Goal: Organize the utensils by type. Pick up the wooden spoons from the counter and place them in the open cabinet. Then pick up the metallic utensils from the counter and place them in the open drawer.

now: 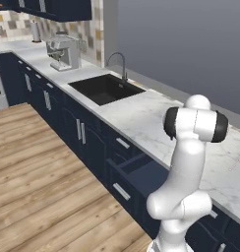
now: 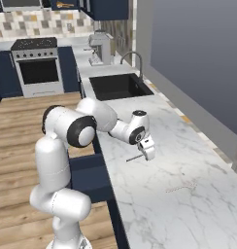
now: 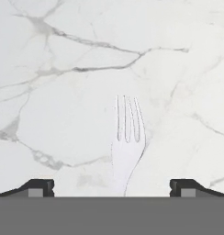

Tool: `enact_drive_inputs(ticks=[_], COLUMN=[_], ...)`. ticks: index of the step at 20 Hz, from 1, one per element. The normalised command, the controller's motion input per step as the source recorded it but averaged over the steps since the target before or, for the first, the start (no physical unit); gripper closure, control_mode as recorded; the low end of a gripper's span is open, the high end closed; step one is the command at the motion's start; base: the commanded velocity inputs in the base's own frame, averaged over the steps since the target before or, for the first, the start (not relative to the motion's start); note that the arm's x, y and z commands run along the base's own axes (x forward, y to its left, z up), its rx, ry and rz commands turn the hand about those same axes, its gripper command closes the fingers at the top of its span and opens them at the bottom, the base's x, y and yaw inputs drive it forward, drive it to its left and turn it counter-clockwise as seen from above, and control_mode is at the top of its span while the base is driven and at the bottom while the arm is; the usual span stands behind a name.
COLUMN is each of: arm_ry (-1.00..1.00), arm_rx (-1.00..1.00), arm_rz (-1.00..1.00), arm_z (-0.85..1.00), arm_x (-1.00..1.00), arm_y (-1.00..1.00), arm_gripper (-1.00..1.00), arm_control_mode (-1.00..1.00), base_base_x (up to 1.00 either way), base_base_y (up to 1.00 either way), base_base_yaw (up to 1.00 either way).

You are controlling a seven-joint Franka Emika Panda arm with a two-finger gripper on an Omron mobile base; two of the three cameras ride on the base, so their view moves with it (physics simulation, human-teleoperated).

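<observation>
A thin silver fork point(image 3: 127, 133) lies flat on the white marble counter point(image 3: 63, 55), its tines pointing away from the hand. My gripper point(image 3: 111, 190) hangs just above the handle end, open, one fingertip on each side and nothing between them. From the right base view, the gripper point(image 2: 148, 150) points down at the counter point(image 2: 188, 146), with the fork point(image 2: 135, 158) a thin dark line beside it. A second thin utensil point(image 2: 181, 187) lies further right. The open drawer point(image 2: 89, 177) point(image 1: 141, 170) juts out below the counter edge. The open cabinet point(image 2: 59, 7) holds an orange-brown shape, too small to identify.
A black sink point(image 2: 118, 85) with a curved tap point(image 2: 135, 61) lies beyond the gripper, and a coffee machine point(image 2: 101, 48) stands behind it. A stove point(image 2: 38, 63) stands at the far left. A grey wall runs along the back of the counter.
</observation>
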Motion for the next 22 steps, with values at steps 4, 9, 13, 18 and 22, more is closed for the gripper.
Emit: enact_drive_inputs(ticks=[4,9,13,18,22], arm_ry=[0.0,0.0,0.02,0.09,0.15], arm_rx=[0.03,0.01,0.0,0.0,0.0], arm_rz=[-0.1,-0.11,-0.09,-0.03,0.0], arm_z=[-0.22,-0.22,-0.35,-0.35,-0.2], arm_x=[0.0,0.02,0.01,0.0,-0.02], arm_y=[-0.01,0.0,0.0,-0.01,0.0], arm_gripper=[-1.0,-1.0,1.0,1.0,1.0], arm_control_mode=[-1.0,-1.0,-1.0,-1.0,-1.0], base_base_x=[0.0,0.0,0.0,0.0,0.0], base_base_y=[0.0,0.0,0.0,0.0,0.0], base_base_yaw=[0.0,0.0,0.0,0.0,0.0])
